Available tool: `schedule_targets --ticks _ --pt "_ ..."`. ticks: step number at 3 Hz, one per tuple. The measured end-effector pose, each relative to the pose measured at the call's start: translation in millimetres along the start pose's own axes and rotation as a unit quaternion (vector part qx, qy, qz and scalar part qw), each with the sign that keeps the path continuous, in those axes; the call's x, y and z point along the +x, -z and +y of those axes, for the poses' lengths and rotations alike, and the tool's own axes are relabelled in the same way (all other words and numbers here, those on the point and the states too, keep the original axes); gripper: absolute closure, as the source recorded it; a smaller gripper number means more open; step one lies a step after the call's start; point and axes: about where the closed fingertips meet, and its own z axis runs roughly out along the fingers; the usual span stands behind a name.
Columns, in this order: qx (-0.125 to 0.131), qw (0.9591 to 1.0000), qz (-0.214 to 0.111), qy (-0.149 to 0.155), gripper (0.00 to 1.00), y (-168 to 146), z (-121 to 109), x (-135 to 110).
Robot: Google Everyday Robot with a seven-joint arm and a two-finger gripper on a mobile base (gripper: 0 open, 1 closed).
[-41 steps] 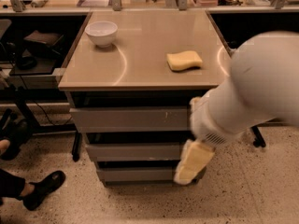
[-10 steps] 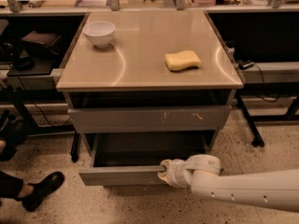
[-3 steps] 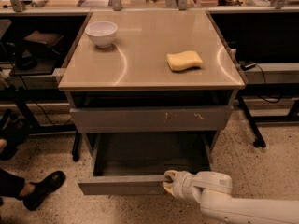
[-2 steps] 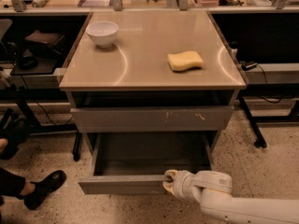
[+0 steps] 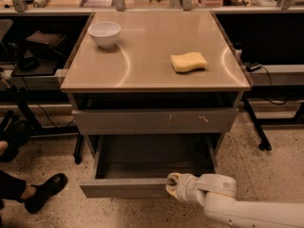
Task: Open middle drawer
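Middle drawer [image 5: 124,188] open; pincer [image 5: 172,186] at front edge.

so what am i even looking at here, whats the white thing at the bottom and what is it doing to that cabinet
The white thing is a robot arm reaching in from the lower right. At its tip is the gripper, the robot's hand, a clamp with two fingers. There is only one picture of this moment, taken by a single camera looking down at the front of a grey cabinet.

The gripper is at the top edge of the front of the middle drawer, which is pulled well out. Whether it is actually clamped onto that edge can't be made out. Above it is the top drawer, the wider front with pale scratches.

On the cabinet's top sit a white bowl, back left, and a yellow sponge, to the right. A person's black shoe shows at the lower left.
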Motion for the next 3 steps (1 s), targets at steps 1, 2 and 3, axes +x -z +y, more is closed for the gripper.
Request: schedule_targets --ticks 1,2,3 --pt "0.0 1.0 0.0 0.0 0.34 0.0 0.0 0.0" --pt "0.0 1.0 0.0 0.0 0.11 0.0 0.0 0.0" --pt "0.0 1.0 0.0 0.0 0.0 -0.1 0.0 0.0"
